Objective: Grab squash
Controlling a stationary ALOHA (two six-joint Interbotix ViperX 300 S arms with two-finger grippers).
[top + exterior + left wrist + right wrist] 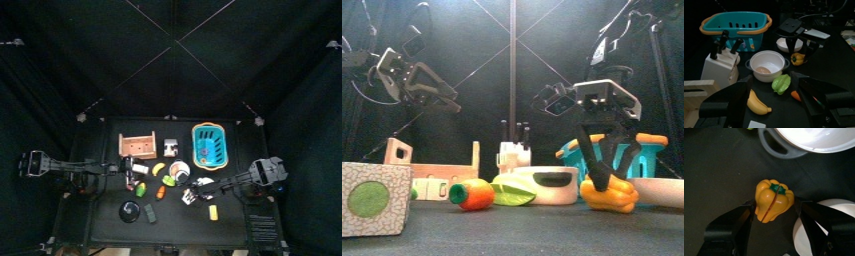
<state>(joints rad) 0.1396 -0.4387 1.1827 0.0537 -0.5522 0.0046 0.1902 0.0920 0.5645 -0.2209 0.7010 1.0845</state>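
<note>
A white bowl lies at the table's right (663, 190), partly seen in the right wrist view (827, 230). My right gripper (609, 172) hangs down just left of it, open, with its jaws on either side of a yellow-orange bell pepper (773, 200) that lies on the table (612, 195). There are gaps between the jaws and the pepper. My left gripper (436, 95) is open and empty, raised above the table's left (771, 92).
A white pot with grey handles (784, 148) stands close to the pepper. A blue basket (643, 150), a knife block (721, 62), a wooden rack (422, 165), a green star fruit (781, 83), a banana (757, 104) and a cube (376, 200) crowd the table.
</note>
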